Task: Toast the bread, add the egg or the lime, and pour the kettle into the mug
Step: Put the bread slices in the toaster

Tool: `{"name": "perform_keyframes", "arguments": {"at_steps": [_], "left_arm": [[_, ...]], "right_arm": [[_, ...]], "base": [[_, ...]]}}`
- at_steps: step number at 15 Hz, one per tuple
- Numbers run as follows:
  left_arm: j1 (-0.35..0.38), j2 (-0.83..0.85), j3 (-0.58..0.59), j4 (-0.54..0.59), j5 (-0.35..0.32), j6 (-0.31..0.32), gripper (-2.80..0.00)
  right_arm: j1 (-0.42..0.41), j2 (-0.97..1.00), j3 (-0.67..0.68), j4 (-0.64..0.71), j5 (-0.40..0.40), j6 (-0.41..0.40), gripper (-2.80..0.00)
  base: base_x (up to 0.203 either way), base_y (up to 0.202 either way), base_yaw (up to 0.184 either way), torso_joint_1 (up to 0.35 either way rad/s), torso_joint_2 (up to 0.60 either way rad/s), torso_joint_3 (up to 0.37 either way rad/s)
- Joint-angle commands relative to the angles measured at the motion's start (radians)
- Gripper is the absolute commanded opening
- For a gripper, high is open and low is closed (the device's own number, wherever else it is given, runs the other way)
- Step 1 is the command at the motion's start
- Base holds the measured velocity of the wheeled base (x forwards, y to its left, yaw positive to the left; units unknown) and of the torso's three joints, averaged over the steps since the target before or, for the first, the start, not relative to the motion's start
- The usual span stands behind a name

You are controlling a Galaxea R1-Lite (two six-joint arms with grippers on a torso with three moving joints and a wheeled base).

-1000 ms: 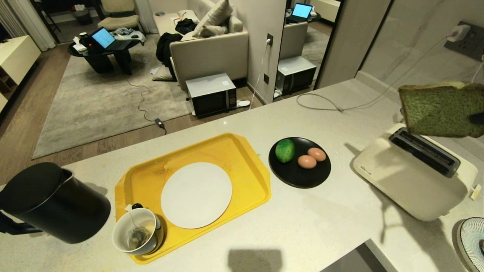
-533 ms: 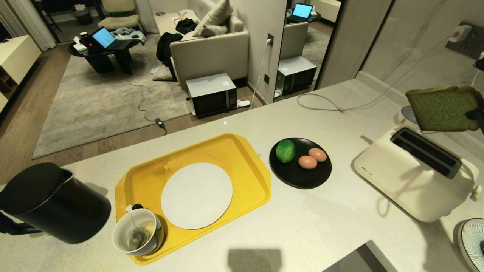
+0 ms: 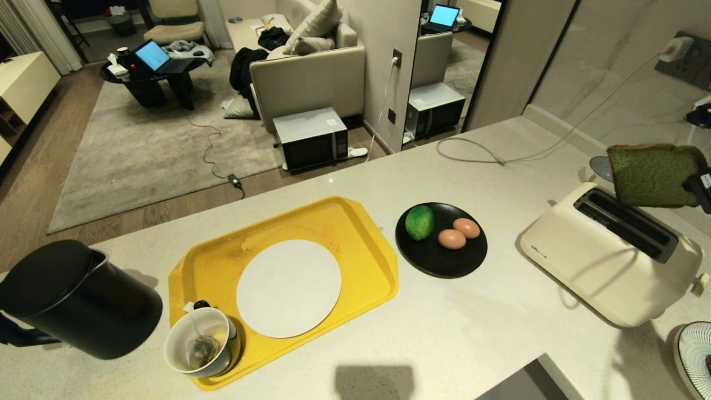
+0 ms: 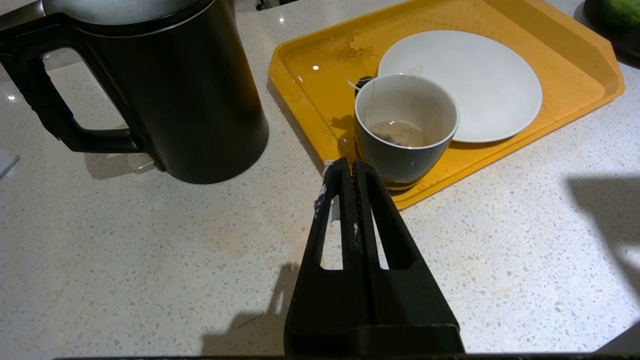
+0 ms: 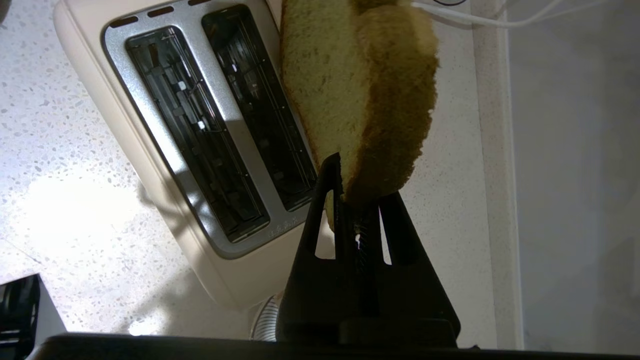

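Item: bread (image 5: 350, 95), pinched by one corner in the right hand (image 5: 350, 200), hanging above the toaster (image 5: 200, 140), apparently beside its slots. Risk: slice catches the rim. Left hand (image 4: 347, 167) closed, empty, near the mug (image 4: 405, 125).

The bread (image 3: 651, 175) pinched in the black right pincer (image 5: 352, 197) is mossy green with a brown crust, though from the wrist it looks more yellow-tan, perhaps from the light. Below the pincer the toaster (image 3: 611, 255) is cream with a silver top and black slots, on a pale speckled counter (image 3: 472, 333). Well off to the pincer's left sit a green lime (image 3: 419, 221) and two brown eggs (image 3: 458, 233) on a black plate (image 3: 441, 261), a yellow tray (image 3: 361, 233), and a black kettle (image 3: 78, 300).
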Motion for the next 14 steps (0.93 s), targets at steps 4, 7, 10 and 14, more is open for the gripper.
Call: {"name": "perform_keyframes", "arguments": {"at_steps": [4, 7, 10, 14], "left_arm": [[0.000, 0.000, 0.000, -0.001, 0.001, 0.000, -2.80], [0.000, 0.000, 0.000, -0.001, 0.001, 0.000, -2.80], [0.000, 0.000, 0.000, -0.001, -0.001, 0.000, -2.80], [0.000, 0.000, 0.000, -0.001, 0.000, 0.000, -2.80]], "right_arm": [[-0.005, -0.031, 0.031, 0.010, 0.013, -0.017, -2.80], [-0.012, -0.077, 0.092, 0.009, 0.026, -0.035, -2.80], [-0.016, -0.109, 0.143, 0.008, 0.026, -0.049, -2.80], [-0.026, -0.111, 0.147, 0.007, 0.028, -0.055, -2.80]], "base": [[0.000, 0.000, 0.000, 0.000, 0.00, 0.000], [0.000, 0.000, 0.000, 0.000, 0.00, 0.000], [0.000, 0.000, 0.000, 0.000, 0.00, 0.000], [0.000, 0.000, 0.000, 0.000, 0.00, 0.000]]}}
